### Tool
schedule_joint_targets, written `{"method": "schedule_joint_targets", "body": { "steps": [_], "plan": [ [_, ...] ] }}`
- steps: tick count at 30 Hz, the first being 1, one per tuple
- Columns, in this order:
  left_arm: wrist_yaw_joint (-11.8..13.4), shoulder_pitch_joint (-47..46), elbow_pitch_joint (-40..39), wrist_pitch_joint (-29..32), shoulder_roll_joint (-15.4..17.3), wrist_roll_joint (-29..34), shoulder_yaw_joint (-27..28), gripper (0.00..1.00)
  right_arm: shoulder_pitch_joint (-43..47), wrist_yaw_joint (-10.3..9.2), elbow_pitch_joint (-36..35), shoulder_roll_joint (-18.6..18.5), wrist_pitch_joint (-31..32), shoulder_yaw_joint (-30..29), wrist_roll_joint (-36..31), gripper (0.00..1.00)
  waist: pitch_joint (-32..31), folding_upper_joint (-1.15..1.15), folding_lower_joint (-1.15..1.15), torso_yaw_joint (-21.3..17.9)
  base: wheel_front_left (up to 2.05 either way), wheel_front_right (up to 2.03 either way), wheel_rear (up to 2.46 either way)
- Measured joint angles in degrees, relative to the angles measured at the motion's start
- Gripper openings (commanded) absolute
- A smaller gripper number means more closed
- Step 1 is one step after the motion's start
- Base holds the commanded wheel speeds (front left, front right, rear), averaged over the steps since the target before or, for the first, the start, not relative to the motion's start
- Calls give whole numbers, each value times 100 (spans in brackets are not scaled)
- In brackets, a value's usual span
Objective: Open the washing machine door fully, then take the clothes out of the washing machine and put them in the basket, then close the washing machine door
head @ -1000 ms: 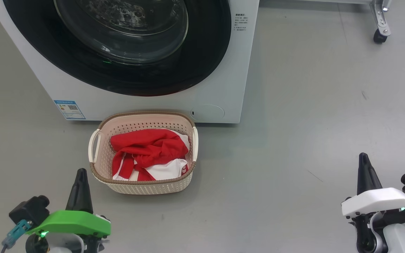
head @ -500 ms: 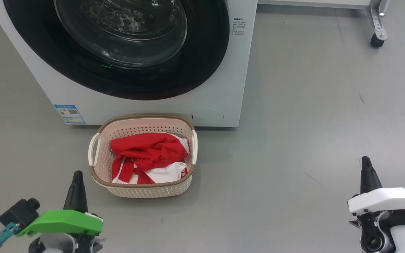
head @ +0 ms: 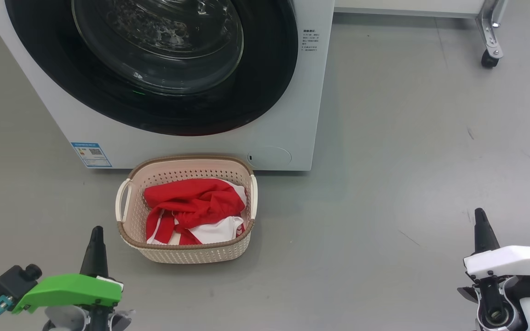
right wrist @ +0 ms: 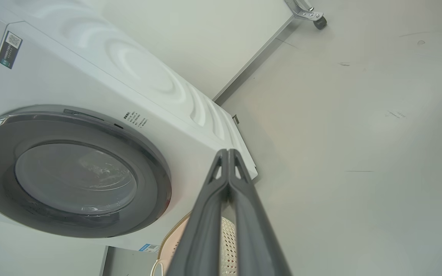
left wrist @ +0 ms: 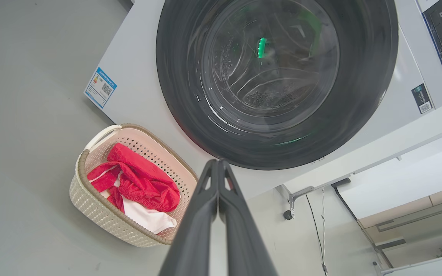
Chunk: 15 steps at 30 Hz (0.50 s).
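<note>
left jaws: the left gripper (head: 95, 232) is pinched fully closed, its two dark fingers pressed flat together, holding nothing and touching nothing
right jaws: same deal on the right gripper (head: 480, 216), closed tight with no grip on anything
clothes: the clothes (head: 191, 202) sit heaped in the basket (head: 187, 252), red on top and white bits toward the near side
basket spot: on the floor (head: 407, 161) just in front of the washing machine (head: 292, 133), right below the door
door: the washing machine door (head: 267, 87) lies closed flat against the front, and you can see drum through the glass
room: plain grey floor with a few scuffs, a blue label sticker (head: 91, 154) low on the machine's front, a castor wheel (head: 488, 62) on a metal leg at the far right
left arm pose: low in the head view's lower left, green cover, fingers pointing toward the machine, tip near the basket's near left corner but apart
right arm pose: lower right, white cover, fingers pointing the same way, well apart from the basket
</note>
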Motion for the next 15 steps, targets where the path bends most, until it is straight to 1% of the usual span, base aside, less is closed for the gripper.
{"method": "schedule_joint_targets", "body": {
  "steps": [8, 11, 15],
  "plan": [
    [-46, 0, -1, 156, 11, -548, 90, 0, 0, 3, -5, 13, 143, -79, 549, 0, -53, 0, 0, -12, 0, 0, 0],
    [-52, 0, -2, 218, 20, -711, 129, 0, 0, 43, -7, 19, 213, -114, 766, 0, -74, 0, 0, -17, 0, 0, 0],
    [-73, 0, -2, 300, 27, -989, 170, 0, 0, 43, -11, 29, 278, -155, 1051, 0, -100, 0, 0, -23, 0, 0, 0]
  ]
}}
